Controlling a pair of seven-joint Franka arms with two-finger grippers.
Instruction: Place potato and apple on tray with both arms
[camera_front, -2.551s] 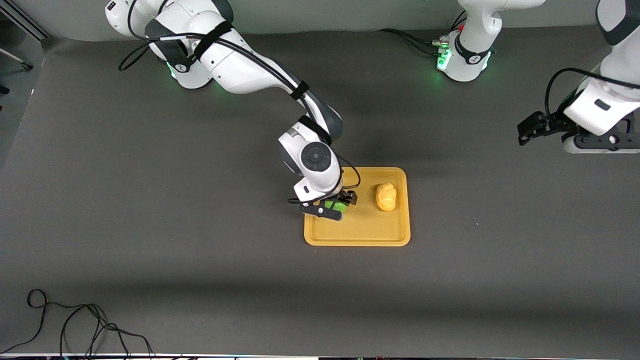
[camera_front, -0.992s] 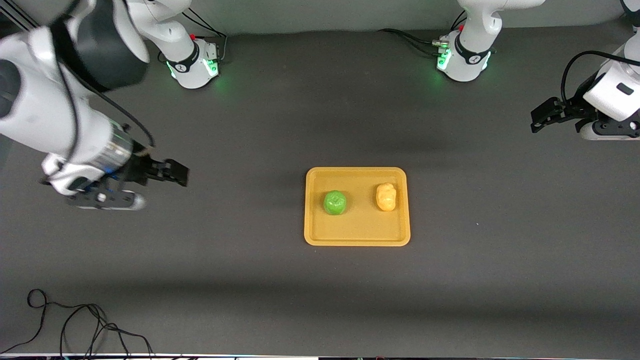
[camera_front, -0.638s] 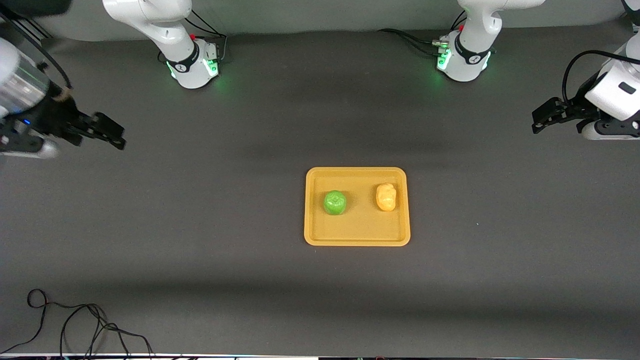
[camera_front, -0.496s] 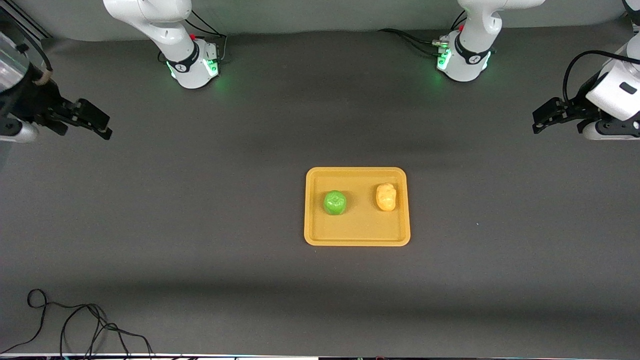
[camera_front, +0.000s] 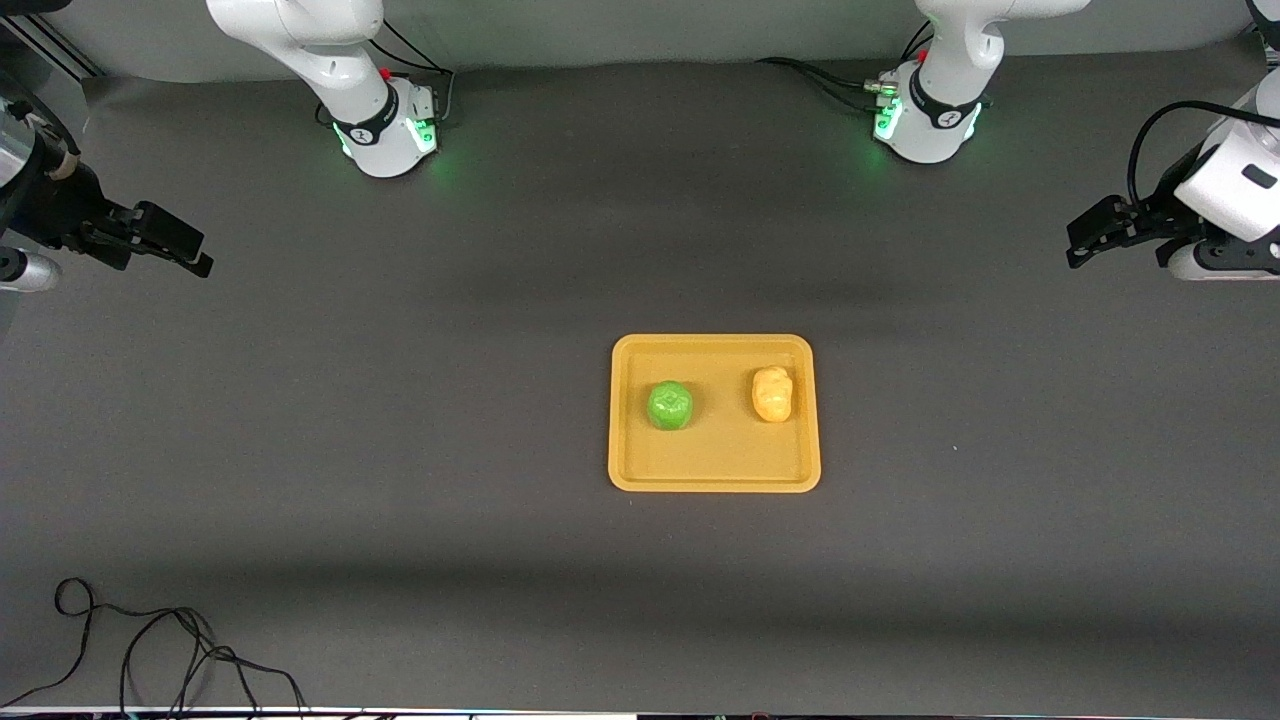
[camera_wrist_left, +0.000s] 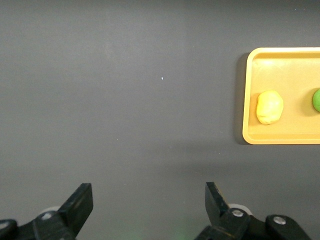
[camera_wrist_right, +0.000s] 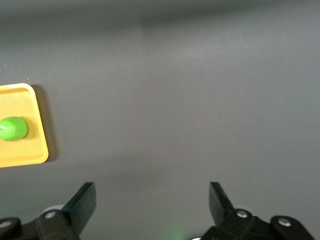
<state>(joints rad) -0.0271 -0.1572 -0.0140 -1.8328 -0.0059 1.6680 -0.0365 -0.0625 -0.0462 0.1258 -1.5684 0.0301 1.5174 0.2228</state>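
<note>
The orange-yellow tray (camera_front: 714, 468) lies in the middle of the table. The green apple (camera_front: 669, 405) and the yellow potato (camera_front: 772, 393) sit on it side by side, the apple toward the right arm's end. The left wrist view shows the tray (camera_wrist_left: 252, 135), the potato (camera_wrist_left: 269, 107) and part of the apple (camera_wrist_left: 316, 100). The right wrist view shows the tray's end (camera_wrist_right: 35, 150) and the apple (camera_wrist_right: 13, 128). My right gripper (camera_front: 175, 245) is open and empty, raised over the right arm's end of the table. My left gripper (camera_front: 1085, 235) is open and empty over the left arm's end.
A black cable (camera_front: 150, 650) lies coiled at the table's edge nearest the front camera, toward the right arm's end. The two arm bases (camera_front: 385, 130) (camera_front: 925, 125) glow green along the table's edge farthest from the front camera.
My right gripper let go of the apple on the tray, rose and swung away to the right arm's end of the table. The left gripper barely moved.
</note>
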